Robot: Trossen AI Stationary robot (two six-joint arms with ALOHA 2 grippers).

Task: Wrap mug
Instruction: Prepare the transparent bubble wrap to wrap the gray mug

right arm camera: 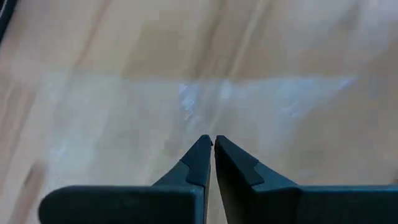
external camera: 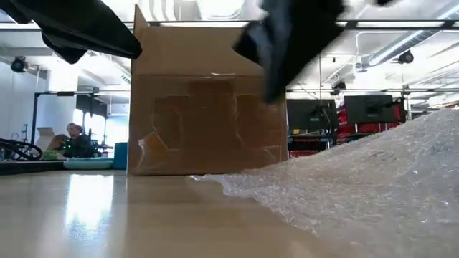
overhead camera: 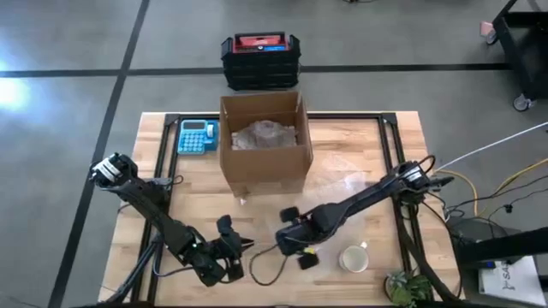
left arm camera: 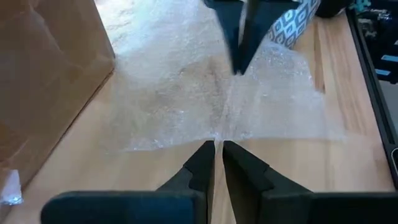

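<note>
Mug (overhead camera: 354, 257) stands unwrapped; both end effectors (left arm camera: 217, 147) (right arm camera: 213, 141) pinched together over bubble wrap (left arm camera: 211, 93).

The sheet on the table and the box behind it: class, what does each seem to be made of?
The sheet looks like clear plastic bubble wrap: translucent, pebbled, glinting. The box looks like brown corrugated cardboard: matte, creased, flaps open. Both grippers, left and right, are shut.

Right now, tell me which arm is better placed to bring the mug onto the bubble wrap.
Right. The right gripper sits close beside the mug, while the left gripper is farther off, at the bubble wrap edge.
</note>
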